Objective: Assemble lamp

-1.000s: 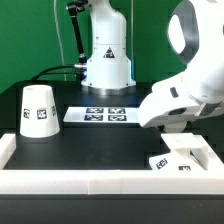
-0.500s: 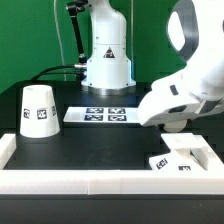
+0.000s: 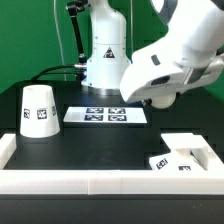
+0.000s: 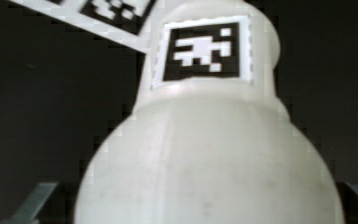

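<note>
Now you have the end effector (image 4: 201, 208) clamped on the bulb (image 4: 202, 120), which sits between its fingers (image 4: 34, 202). On the surface (image 3: 95, 142), the shade (image 3: 38, 110) stands upright just beside the marker board (image 3: 106, 115), and the base (image 3: 186, 155) lies at the exterior view's right.

Count's in: one shade (image 3: 38, 110), one flat square base (image 3: 187, 152), and there in the wrist view, one bulb (image 4: 202, 150), so three lamp parts. One marker board (image 3: 105, 115), four tags on it. One robot arm (image 3: 165, 60).
</note>
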You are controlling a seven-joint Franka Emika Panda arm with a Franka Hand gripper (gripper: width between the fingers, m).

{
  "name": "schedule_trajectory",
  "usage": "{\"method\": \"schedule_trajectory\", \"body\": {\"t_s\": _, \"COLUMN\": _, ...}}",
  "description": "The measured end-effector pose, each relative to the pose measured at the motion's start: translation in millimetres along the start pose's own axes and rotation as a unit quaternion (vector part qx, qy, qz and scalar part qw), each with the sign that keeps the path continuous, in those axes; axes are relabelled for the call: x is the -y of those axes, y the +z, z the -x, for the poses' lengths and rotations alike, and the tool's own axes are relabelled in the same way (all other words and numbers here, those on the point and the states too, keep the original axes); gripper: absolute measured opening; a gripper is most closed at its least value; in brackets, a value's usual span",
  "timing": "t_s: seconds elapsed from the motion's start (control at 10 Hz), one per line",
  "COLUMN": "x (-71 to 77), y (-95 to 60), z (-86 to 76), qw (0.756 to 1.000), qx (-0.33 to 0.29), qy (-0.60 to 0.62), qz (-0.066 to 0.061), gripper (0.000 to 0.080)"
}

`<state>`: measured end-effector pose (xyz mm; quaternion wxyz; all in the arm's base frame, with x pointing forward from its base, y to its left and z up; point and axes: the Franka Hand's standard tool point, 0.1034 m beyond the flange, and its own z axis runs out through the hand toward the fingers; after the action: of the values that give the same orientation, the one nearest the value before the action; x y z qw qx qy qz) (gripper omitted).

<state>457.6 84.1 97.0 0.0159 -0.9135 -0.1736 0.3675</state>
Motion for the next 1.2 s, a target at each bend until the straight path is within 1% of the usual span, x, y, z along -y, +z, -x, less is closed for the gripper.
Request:
{"method": "schedule_trajectory", "body": {"t_s": 0.1, "x": -7.3, "y": -12.5, "z": -0.1, "qw": 1.000, "qx": -0.007, "qy": 0.004, "qz": -0.003, "gripper": 0.0577}}
{"method": "schedule_trajectory", "body": {"t_s": 0.2, "x": -6.5, "y": -8.7, "z": -6.3, "qw": 1.000, "qx": -0.024, "qy": 0.002, "qz": 0.002, "gripper": 0.0578}}
{"method": "schedule_trajectory", "body": {"t_s": 0.3, "x": -5.9, "y": -6.4, "z": -5.8, "qw": 1.000, "qx": -0.023, "qy": 0.002, "qz": 0.002, "gripper": 0.0578}}
{"method": "schedule_trajectory", "body": {"t_s": 0.4, "x": -8.4, "y": -9.9, "z": -11.3, "qw": 0.999, "qx": -0.045, "qy": 0.003, "qz": 0.005, "gripper": 0.0579}}
{"method": "schedule_trajectory", "body": {"t_s": 0.6, "x": -13.3, "y": -13.4, "z": -15.9, "qw": 0.992, "qx": -0.126, "qy": 0.006, "qz": 0.017, "gripper": 0.0579}}
{"method": "schedule_trajectory", "body": {"t_s": 0.7, "x": -22.3, "y": -18.3, "z": -15.0, "qw": 0.988, "qx": -0.155, "qy": -0.005, "qz": 0.020, "gripper": 0.0579}}
{"method": "schedule_trajectory", "body": {"t_s": 0.8, "x": -33.0, "y": -34.0, "z": -10.5, "qw": 0.983, "qx": -0.181, "qy": -0.005, "qz": 0.025, "gripper": 0.0579}}
{"method": "schedule_trajectory", "body": {"t_s": 0.9, "x": -39.8, "y": -49.5, "z": -6.3, "qw": 0.978, "qx": -0.205, "qy": -0.006, "qz": 0.030, "gripper": 0.0579}}
{"method": "schedule_trajectory", "body": {"t_s": 1.0, "x": -43.9, "y": -65.3, "z": -4.3, "qw": 0.973, "qx": -0.230, "qy": -0.003, "qz": 0.036, "gripper": 0.0579}}
{"method": "schedule_trajectory", "body": {"t_s": 1.1, "x": -45.3, "y": -83.0, "z": -2.2, "qw": 0.964, "qx": -0.262, "qy": -0.001, "qz": 0.045, "gripper": 0.0579}}
{"method": "schedule_trajectory", "body": {"t_s": 1.2, "x": -46.8, "y": -80.4, "z": -6.6, "qw": 0.950, "qx": -0.308, "qy": -0.002, "qz": 0.051, "gripper": 0.0579}}
